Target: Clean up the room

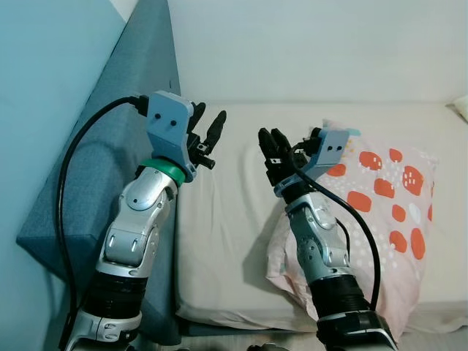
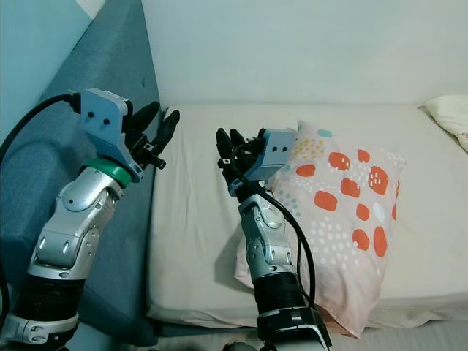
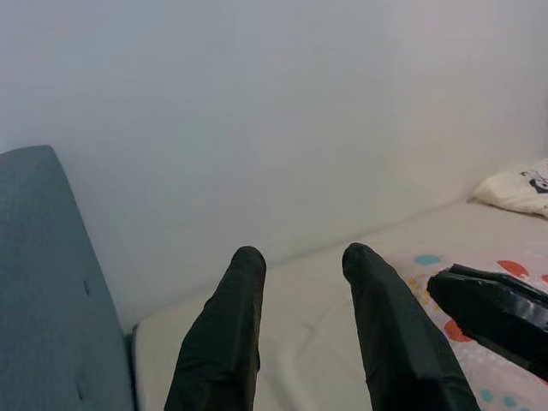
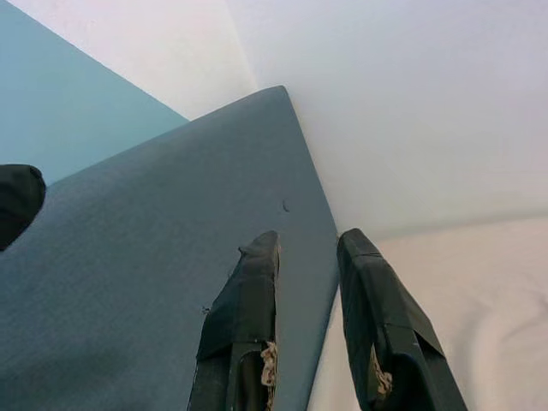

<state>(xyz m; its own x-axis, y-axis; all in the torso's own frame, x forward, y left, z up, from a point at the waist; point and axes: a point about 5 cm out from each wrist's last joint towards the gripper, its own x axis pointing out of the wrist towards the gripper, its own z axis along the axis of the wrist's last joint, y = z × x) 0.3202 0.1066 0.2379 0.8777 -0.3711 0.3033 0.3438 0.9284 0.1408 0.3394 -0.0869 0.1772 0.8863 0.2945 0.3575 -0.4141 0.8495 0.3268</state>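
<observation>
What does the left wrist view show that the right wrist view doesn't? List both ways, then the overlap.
Left wrist, not right wrist: the spotted pillow, a second pillow farther along, the right gripper. Right wrist, not left wrist: the teal wall, the left gripper. Both: the blue headboard, white wall and mattress.

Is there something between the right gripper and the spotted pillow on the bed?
Nothing visible. The right gripper is raised, open and empty, beside the pillow, which lies on the mattress under that arm. The left gripper is also open, over by the headboard.
</observation>
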